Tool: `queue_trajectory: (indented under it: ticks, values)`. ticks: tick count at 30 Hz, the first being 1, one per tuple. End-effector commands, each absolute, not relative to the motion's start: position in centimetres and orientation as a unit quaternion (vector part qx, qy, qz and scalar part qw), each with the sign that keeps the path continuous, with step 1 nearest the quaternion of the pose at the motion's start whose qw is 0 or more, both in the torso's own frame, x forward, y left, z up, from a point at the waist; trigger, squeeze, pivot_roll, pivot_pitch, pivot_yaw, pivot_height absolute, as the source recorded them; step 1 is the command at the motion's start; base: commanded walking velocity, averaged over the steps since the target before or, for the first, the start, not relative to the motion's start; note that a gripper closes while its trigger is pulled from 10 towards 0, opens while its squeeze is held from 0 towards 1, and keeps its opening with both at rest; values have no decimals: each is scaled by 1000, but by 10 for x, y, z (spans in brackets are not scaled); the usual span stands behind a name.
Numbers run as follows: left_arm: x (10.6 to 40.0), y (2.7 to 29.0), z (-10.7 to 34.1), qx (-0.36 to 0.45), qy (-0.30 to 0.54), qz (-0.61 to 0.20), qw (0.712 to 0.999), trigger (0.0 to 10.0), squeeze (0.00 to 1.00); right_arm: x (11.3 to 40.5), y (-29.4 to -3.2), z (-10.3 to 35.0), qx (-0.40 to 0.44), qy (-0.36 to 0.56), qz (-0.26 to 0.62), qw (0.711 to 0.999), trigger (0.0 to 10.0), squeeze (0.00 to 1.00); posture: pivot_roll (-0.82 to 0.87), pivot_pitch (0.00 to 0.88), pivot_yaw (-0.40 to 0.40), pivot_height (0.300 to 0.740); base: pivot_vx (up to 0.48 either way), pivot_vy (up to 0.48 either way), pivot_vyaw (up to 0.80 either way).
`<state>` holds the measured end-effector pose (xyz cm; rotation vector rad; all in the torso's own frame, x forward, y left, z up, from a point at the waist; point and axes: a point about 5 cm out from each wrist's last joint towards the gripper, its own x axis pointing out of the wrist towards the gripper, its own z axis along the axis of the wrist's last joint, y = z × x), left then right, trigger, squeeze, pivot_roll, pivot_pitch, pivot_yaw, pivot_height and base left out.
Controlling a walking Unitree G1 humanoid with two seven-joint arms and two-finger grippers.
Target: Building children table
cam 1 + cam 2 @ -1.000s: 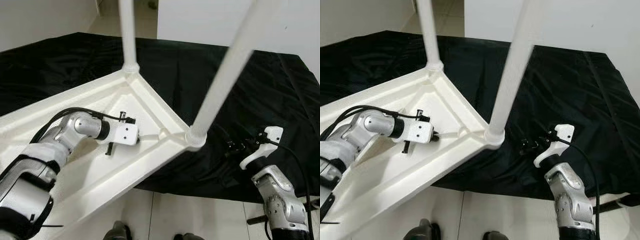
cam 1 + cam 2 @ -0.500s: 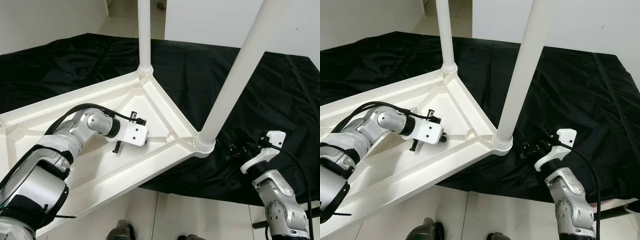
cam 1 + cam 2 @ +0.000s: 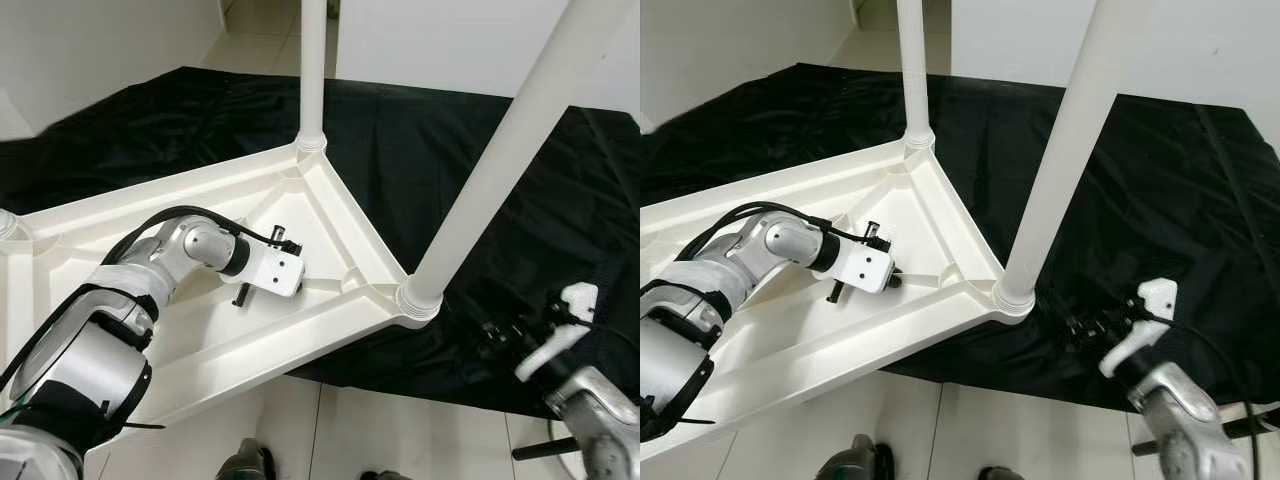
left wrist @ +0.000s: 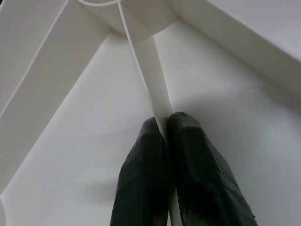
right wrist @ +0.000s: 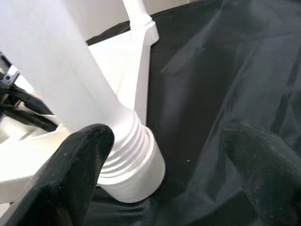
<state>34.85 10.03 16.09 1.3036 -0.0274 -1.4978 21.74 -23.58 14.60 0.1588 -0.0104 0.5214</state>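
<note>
A white plastic children's table lies upside down on a black cloth that covers the surface under it, with pale floor tiles showing at the near edge. The table's underside faces up, with raised ribs running toward its corners. Two white legs stand upright from it: the near leg rises from a ribbed socket at the table's near right corner, and the far leg rises from the corner farther away. The left gripper reaches in from the left over the underside, near the middle of the ribbed area. Its two black fingers are pressed together on a thin white rib that runs toward a corner socket, pinching it between them. The right gripper is low at the near right, over the black cloth just beside the near leg's socket. Its fingers are spread wide apart, one close against the ribbed collar at the foot of the near leg, the other out over the cloth, and they hold nothing. The right arm appears somewhat blurred in the head views.
</note>
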Motion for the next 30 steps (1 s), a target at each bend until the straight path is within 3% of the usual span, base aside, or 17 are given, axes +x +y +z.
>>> queue_trajectory:
  ticks: [1, 2, 3, 4, 5, 13, 18, 29, 30]
  values:
    - [350, 98, 153, 567, -24, -609, 555, 0, 0, 215, -238, 148, 84, -5, 263, 961, 10000, 1000, -8, 137, 69, 740, 0, 0, 0]
    - [349, 98, 152, 566, -23, -610, 554, 0, 0, 212, -239, 149, 81, -1, 276, 958, 10000, 1000, -11, 139, 74, 740, 0, 0, 0]
    - [349, 97, 152, 566, -23, -611, 553, 0, 0, 207, -236, 150, 73, 5, 303, 950, 10000, 812, -11, 139, 76, 740, 0, 0, 0]
    - [349, 97, 152, 566, -23, -611, 553, 0, 0, 207, -236, 150, 73, 5, 303, 950, 10000, 812, -11, 139, 76, 740, 0, 0, 0]
    - [350, 97, 152, 566, -23, -612, 552, 0, 0, 202, -232, 152, 60, 14, 336, 940, 10000, 0, -13, 141, 81, 740, 0, 0, 0]
    - [350, 96, 152, 568, -23, -615, 546, 0, 0, 207, -215, 162, 23, 7, 390, 920, 10000, 0, -12, 142, 87, 740, 0, 0, 0]
    - [350, 95, 152, 569, -24, -618, 542, 0, 0, 230, -204, 172, 0, -40, 372, 927, 10000, 0, -9, 142, 90, 740, 0, 0, 0]
    - [350, 90, 153, 570, -34, -624, 534, 0, 0, 250, -184, 165, -19, -53, 361, 931, 10000, 0, 8, 143, 78, 740, 0, 0, 0]
    - [350, 89, 154, 570, -35, -624, 534, 1804, 0, 251, -182, 163, -20, -52, 358, 932, 10000, 0, 9, 142, 77, 740, 0, 0, 0]
